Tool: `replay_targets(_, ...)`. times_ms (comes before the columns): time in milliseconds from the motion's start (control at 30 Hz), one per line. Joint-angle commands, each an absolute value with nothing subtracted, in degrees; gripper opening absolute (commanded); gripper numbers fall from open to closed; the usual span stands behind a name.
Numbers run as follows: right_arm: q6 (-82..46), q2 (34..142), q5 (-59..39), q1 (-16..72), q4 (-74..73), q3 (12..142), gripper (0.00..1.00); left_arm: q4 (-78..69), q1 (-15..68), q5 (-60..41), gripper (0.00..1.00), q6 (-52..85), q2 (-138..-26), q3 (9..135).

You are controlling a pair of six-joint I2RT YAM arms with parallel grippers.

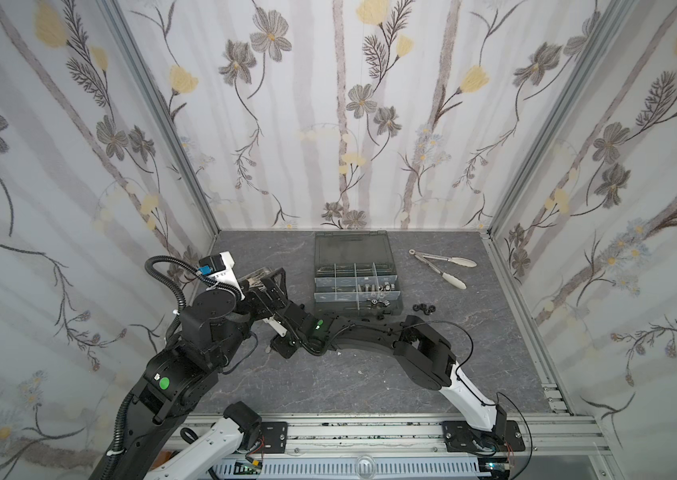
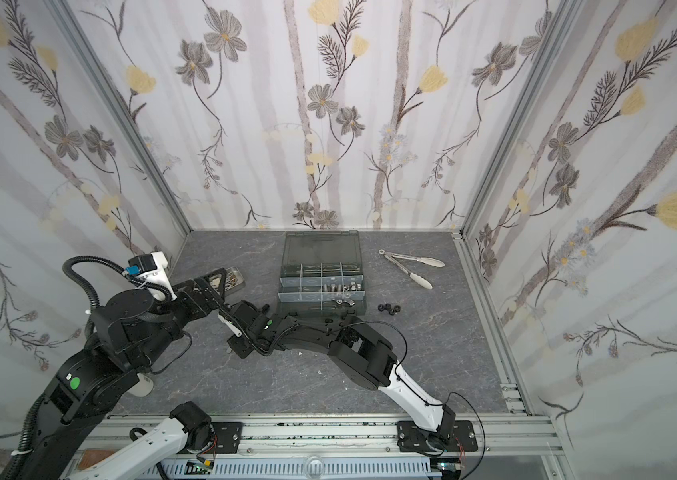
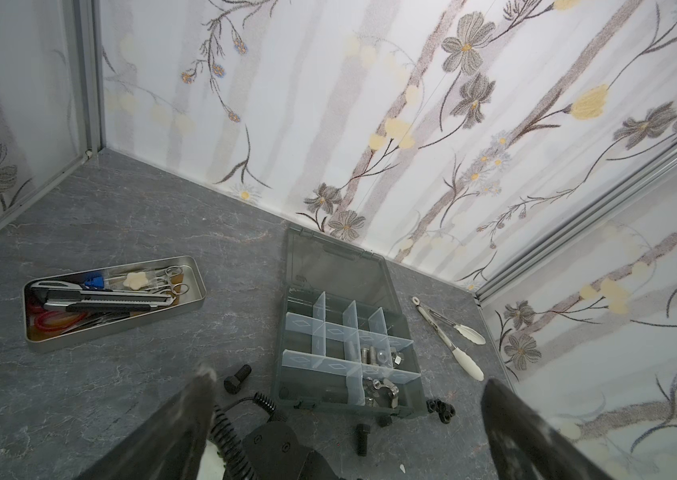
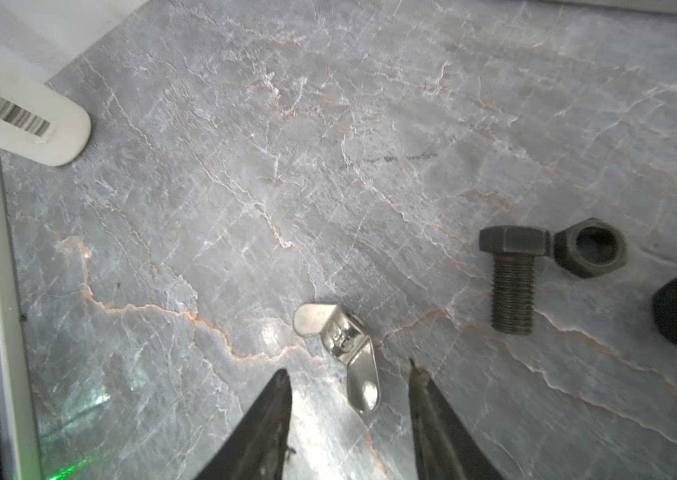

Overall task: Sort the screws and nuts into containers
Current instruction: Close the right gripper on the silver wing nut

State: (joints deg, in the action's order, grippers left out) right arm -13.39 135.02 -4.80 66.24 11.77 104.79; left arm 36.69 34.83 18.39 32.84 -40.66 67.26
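In the right wrist view my right gripper (image 4: 348, 368) is open and low over the table. A silver wing nut (image 4: 339, 353) lies flat with one wing between the fingertips, and there is a gap on each side. A black screw (image 4: 511, 274) and a black nut (image 4: 590, 251) lie just beside it. My left gripper (image 3: 347, 386) hangs wide open and empty to the left of the open organizer box (image 3: 328, 405). One of the box's containers holds silver screws and nuts (image 3: 374, 355); another holds wing nuts (image 3: 378, 390). Loose black screws (image 3: 238, 378) (image 3: 362, 438) and black nuts (image 3: 440, 409) lie on the table in front of the box.
A metal tray (image 3: 199, 282) of tools lies to the left of the box. Silver tongs (image 1: 443, 268) with white tips lie to its right. The box's clear lid (image 1: 349, 247) lies open toward the back wall. The right arm (image 1: 370, 336) reaches leftward along the front of the box.
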Motion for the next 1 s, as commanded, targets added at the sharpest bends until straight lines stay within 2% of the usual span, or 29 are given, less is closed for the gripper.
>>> replay_targets(0,-12.59,136.74,-6.17,66.18,10.93,106.48,0.50,36.37,34.81,19.17,1.00,33.03,-40.66,68.00)
replay_targets(333,-11.74,141.16,-6.97,66.23,11.54,110.50,0.49,37.00,34.76,19.58,1.00,32.78,-40.69,68.49)
replay_targets(967,-7.76,142.03,-0.67,67.93,13.62,110.48,0.33,37.20,34.80,19.14,1.00,32.95,-41.40,69.39)
